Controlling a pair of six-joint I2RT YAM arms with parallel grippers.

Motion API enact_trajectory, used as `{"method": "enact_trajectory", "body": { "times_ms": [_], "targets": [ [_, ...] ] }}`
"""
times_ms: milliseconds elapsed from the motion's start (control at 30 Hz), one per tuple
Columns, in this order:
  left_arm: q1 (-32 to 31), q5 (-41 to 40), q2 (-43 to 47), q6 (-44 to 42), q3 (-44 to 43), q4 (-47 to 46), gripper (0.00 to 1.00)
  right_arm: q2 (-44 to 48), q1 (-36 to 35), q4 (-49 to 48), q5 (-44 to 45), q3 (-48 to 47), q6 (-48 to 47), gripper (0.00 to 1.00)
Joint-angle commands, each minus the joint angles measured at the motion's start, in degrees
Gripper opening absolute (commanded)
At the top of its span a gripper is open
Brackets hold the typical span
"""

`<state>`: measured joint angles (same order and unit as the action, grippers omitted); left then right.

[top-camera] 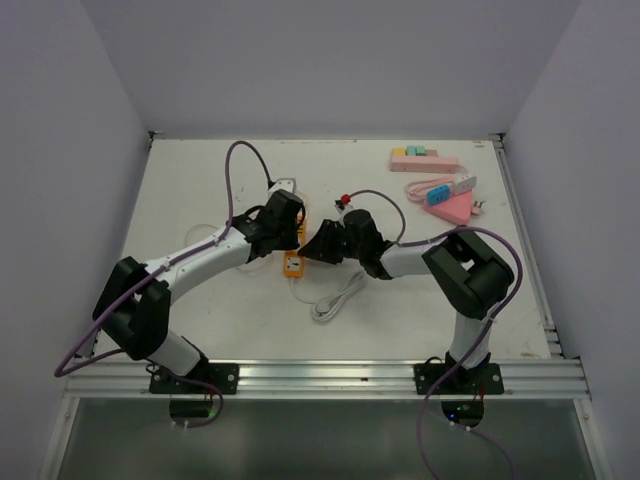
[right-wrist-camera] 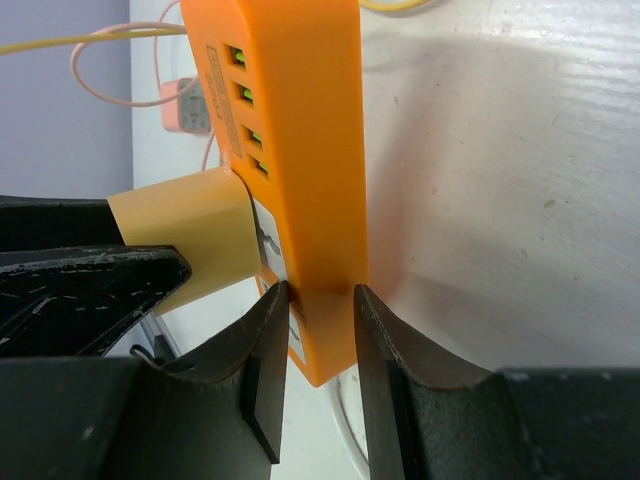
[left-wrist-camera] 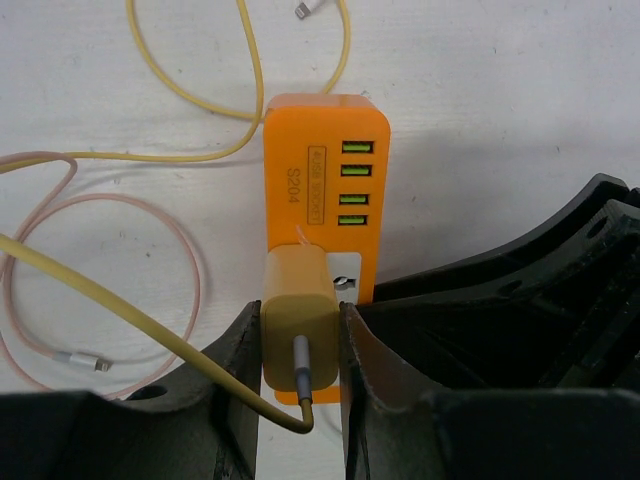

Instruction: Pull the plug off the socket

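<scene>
An orange socket strip [left-wrist-camera: 325,190] with green USB ports lies on the white table; it also shows in the top view [top-camera: 294,262] and the right wrist view [right-wrist-camera: 310,150]. A yellow plug [left-wrist-camera: 298,325] with a yellow cable sits in the strip's outlet; it also shows in the right wrist view [right-wrist-camera: 190,245]. My left gripper [left-wrist-camera: 300,350] is shut on the plug, one finger on each side. My right gripper [right-wrist-camera: 318,300] is shut on the near end of the socket strip. In the top view both grippers meet at the strip, the left gripper [top-camera: 283,222] from the left and the right gripper [top-camera: 322,245] from the right.
A white cable [top-camera: 335,297] coils on the table in front of the strip. Yellow [left-wrist-camera: 200,95] and pink [left-wrist-camera: 120,205] charging cables loop beside it. Pastel blocks [top-camera: 425,157] and a pink triangle [top-camera: 452,207] lie at the back right.
</scene>
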<state>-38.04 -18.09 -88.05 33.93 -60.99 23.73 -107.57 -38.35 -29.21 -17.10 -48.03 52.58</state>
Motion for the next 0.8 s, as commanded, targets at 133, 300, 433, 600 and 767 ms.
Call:
{"method": "enact_trajectory", "body": {
  "times_ms": [133,300,433,600,767],
  "targets": [
    [1.57,1.21,7.72,1.05,0.60,-10.89,0.00,-6.25,1.08,20.61,10.60,4.08,-4.41,0.33],
    [1.22,4.19,2.72,1.05,2.10,-13.27,0.00,-4.14,1.08,12.26,5.96,7.24,-4.33,0.36],
    [0.60,4.73,3.06,0.70,4.12,-15.37,0.00,-2.56,1.17,6.73,4.10,9.27,-4.41,0.42],
    [0.51,5.08,3.15,0.08,5.00,-15.38,0.00,-2.20,1.87,4.34,3.04,9.97,-2.75,0.46],
    [-0.80,5.26,1.13,0.08,5.62,-15.46,0.00,-2.65,2.14,3.02,2.07,8.92,-1.34,0.46]
  ]
}}
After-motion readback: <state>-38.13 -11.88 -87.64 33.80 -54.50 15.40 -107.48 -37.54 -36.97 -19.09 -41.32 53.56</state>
